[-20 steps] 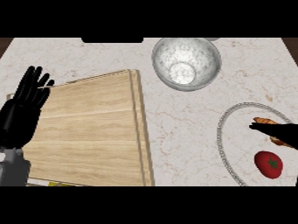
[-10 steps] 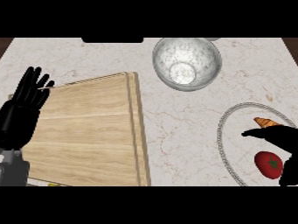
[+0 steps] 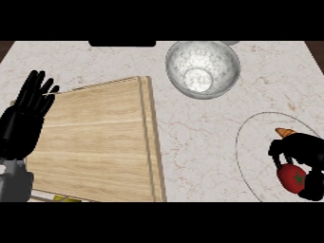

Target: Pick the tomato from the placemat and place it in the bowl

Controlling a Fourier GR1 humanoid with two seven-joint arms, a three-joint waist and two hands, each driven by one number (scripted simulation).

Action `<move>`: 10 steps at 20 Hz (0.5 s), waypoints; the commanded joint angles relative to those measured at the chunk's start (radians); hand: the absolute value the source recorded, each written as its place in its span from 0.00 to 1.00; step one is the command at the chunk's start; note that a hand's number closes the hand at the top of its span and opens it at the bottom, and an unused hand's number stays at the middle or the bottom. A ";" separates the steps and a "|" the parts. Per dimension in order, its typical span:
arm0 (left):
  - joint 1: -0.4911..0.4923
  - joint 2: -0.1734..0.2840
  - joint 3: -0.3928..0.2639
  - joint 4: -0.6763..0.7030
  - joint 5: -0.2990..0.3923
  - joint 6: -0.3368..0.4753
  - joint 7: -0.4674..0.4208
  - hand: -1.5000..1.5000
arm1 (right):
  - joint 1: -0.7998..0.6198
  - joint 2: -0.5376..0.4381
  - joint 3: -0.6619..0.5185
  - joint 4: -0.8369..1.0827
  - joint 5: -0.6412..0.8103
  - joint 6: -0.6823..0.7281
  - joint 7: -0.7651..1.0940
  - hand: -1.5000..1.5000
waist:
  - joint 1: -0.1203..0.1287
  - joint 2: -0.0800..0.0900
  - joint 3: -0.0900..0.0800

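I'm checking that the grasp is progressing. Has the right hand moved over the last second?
Yes. The right hand has come down the round placemat toward the view's lower edge, from beside the orange item onto the tomato.

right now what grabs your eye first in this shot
The red tomato at lower right, with the black right hand curling over it on the round placemat. Next, the shiny bowl at the top centre. The left hand rests open over the wooden board at left.
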 commanded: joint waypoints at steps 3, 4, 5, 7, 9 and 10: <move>0.031 -0.010 0.005 -0.028 0.002 -0.009 0.027 0.50 | -0.026 0.032 -0.001 0.053 0.079 -0.049 -0.081 1.00 | 0.002 0.005 0.005; 0.075 -0.004 0.007 -0.061 0.012 -0.045 0.009 0.50 | 0.009 0.028 0.003 -0.016 0.084 -0.019 -0.060 1.00 | 0.001 0.004 0.004; 0.016 -0.012 0.002 -0.050 0.011 -0.002 0.041 0.50 | -0.047 0.162 0.024 -0.123 0.060 0.065 0.132 1.00 | -0.001 0.002 0.004; -0.010 -0.022 -0.001 0.009 -0.015 0.006 -0.002 0.50 | -0.086 0.353 0.042 -0.127 0.073 0.023 0.291 1.00 | -0.002 0.003 0.003; 0.009 -0.012 -0.012 -0.008 -0.012 -0.014 0.011 0.50 | -0.141 0.543 0.058 -0.105 0.101 -0.047 0.443 1.00 | 0.026 0.005 0.003; 0.007 -0.019 -0.014 -0.001 -0.005 -0.021 0.000 0.50 | -0.156 0.619 0.075 -0.098 0.124 -0.076 0.511 1.00 | 0.030 0.006 0.002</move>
